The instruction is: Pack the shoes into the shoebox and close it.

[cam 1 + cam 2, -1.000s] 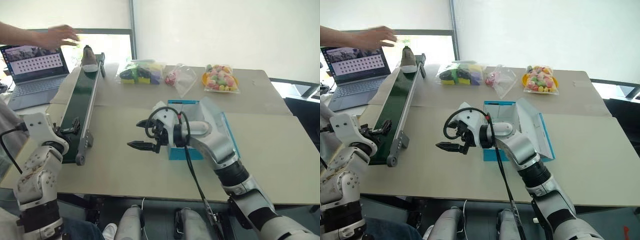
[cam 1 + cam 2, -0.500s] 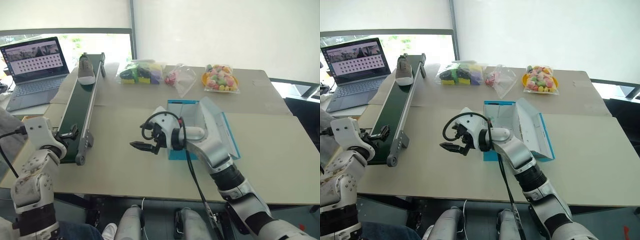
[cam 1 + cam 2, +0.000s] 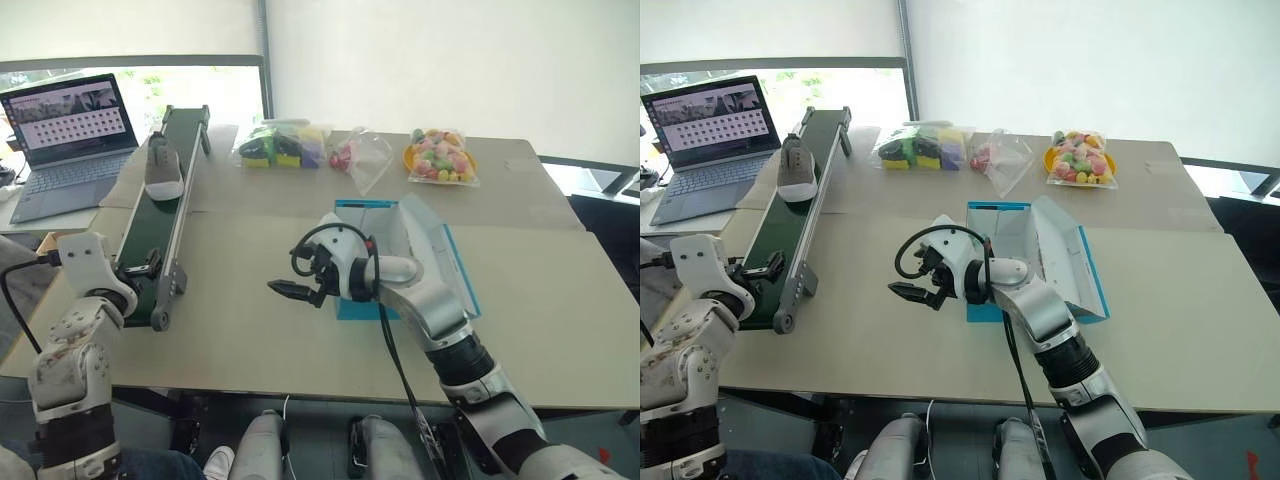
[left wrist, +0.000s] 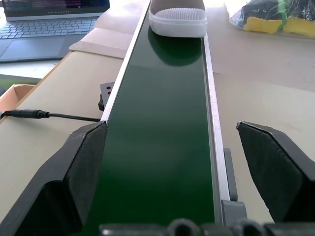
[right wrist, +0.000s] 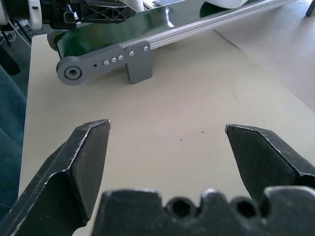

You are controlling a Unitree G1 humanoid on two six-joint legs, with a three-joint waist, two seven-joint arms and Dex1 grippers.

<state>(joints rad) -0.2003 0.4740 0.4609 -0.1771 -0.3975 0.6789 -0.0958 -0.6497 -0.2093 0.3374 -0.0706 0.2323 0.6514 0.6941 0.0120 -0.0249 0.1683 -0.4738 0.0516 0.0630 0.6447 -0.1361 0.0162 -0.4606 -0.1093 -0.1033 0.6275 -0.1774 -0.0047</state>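
Observation:
One grey shoe [image 3: 164, 170] with a whitish sole edge lies on the green conveyor belt [image 3: 168, 225], toe pointing toward me; its toe shows in the left wrist view [image 4: 177, 19]. The blue shoebox [image 3: 995, 207] stands open mid-table, its lid [image 3: 1065, 255] tilted up on the right. My left gripper [image 3: 148, 263] is open at the belt's near end, well short of the shoe [image 4: 171, 127]. My right gripper [image 3: 288, 290] is open over bare table, just left of the box [image 5: 167, 126].
An open laptop [image 3: 68, 125] sits at the far left. Clear bags of colourful items [image 3: 283, 144] [image 3: 441, 156] and a smaller bag [image 3: 358, 155] lie along the table's far side. The conveyor's grey end bracket [image 5: 135, 61] stands between my two grippers.
The shoe has ridden down the belt toward me. The person's hand above it has drawn away out of view. Both grippers stay open and nearly still.

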